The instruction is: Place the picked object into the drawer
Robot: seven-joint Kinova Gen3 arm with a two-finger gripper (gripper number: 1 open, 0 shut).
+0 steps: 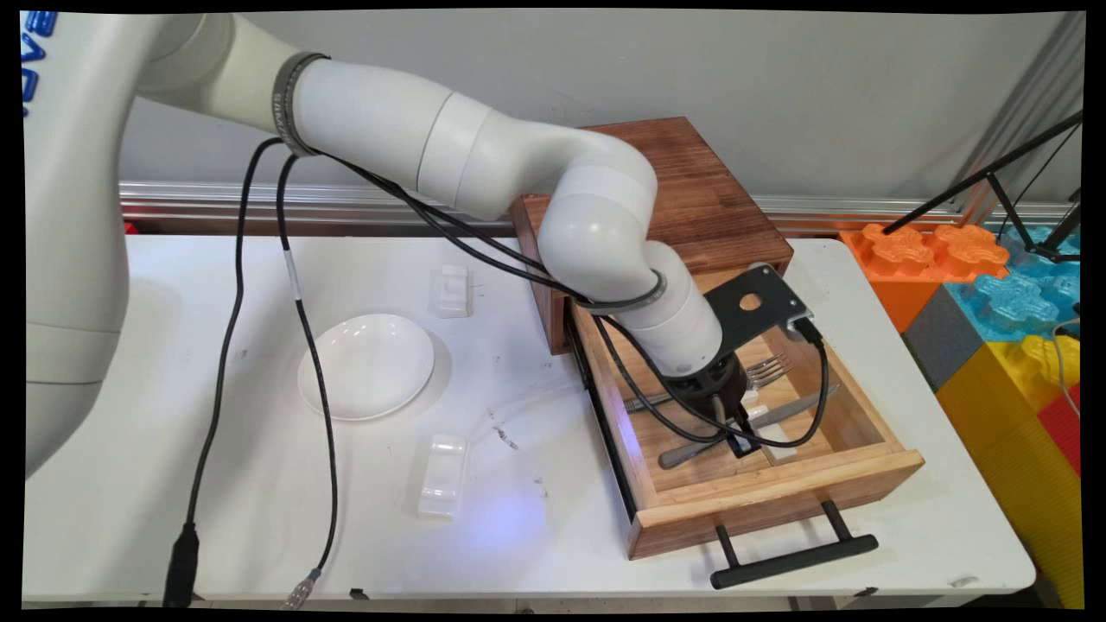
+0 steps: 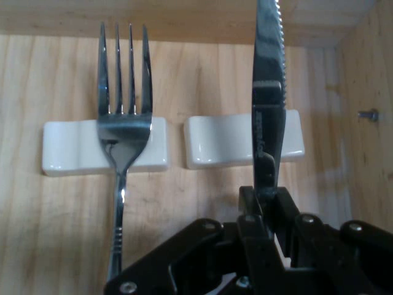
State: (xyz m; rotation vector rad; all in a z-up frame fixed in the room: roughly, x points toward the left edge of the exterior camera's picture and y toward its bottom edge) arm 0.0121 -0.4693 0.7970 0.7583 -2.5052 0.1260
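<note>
Your end effector [image 2: 268,212] is down inside the open wooden drawer [image 1: 778,492] and is clenched on the handle of a knife [image 2: 268,92]. You see the knife resting across a white cutlery rest [image 2: 227,141]. Beside it, a fork [image 2: 124,123] lies on a second white rest [image 2: 67,147]. On the white surface [image 1: 536,484], left of the drawer, stands a white plate [image 1: 366,365].

In the hand view, the fork [image 2: 123,132] lies on the left rest [image 2: 64,147] and the knife [image 2: 268,104] on the right rest [image 2: 218,140], both inside the drawer [image 2: 202,67].

In the main view, the plate [image 1: 365,365] sits centre-left on the bench [image 1: 518,302].
</note>
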